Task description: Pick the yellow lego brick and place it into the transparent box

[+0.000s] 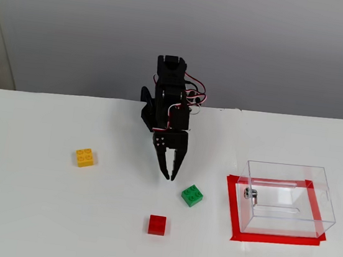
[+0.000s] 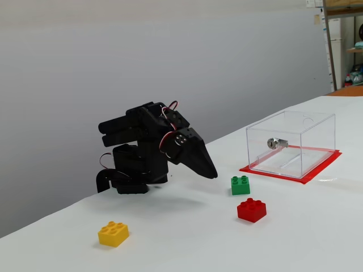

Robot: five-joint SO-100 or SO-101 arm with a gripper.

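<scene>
Both fixed views cover the same white table (image 1: 36,212), but each gives something the other lacks. From the high frontal camera the layout reads plainly: the yellow lego brick (image 1: 85,157) sits alone at the left, well apart from the black arm (image 1: 167,103), while the green brick (image 1: 192,195) and the red brick (image 1: 157,224) lie nearer the middle, the green one just right of and below the gripper tips. That camera also reveals the red tape outline (image 1: 231,205) framing the transparent box (image 1: 287,199) on all sides. The low side camera shows heights instead: the gripper (image 2: 211,173) hangs tilted downward with its tip above the table surface, touching nothing, and the studs stand out on the yellow lego brick (image 2: 113,233), green brick (image 2: 240,185) and red brick (image 2: 252,209).

The transparent box (image 2: 292,144) stands upright on the tape at the right, open at the top as far as can be seen. Nothing but its small metal fitting (image 1: 250,193) shows within its walls; no brick lies inside. The fitting is mounted on the wall facing the arm.

From above, the gripper (image 1: 168,176) points toward the camera with its two fingers nearly together at the tips, only a thin slit showing between them higher up. It grips nothing and is clear of all three bricks.
</scene>
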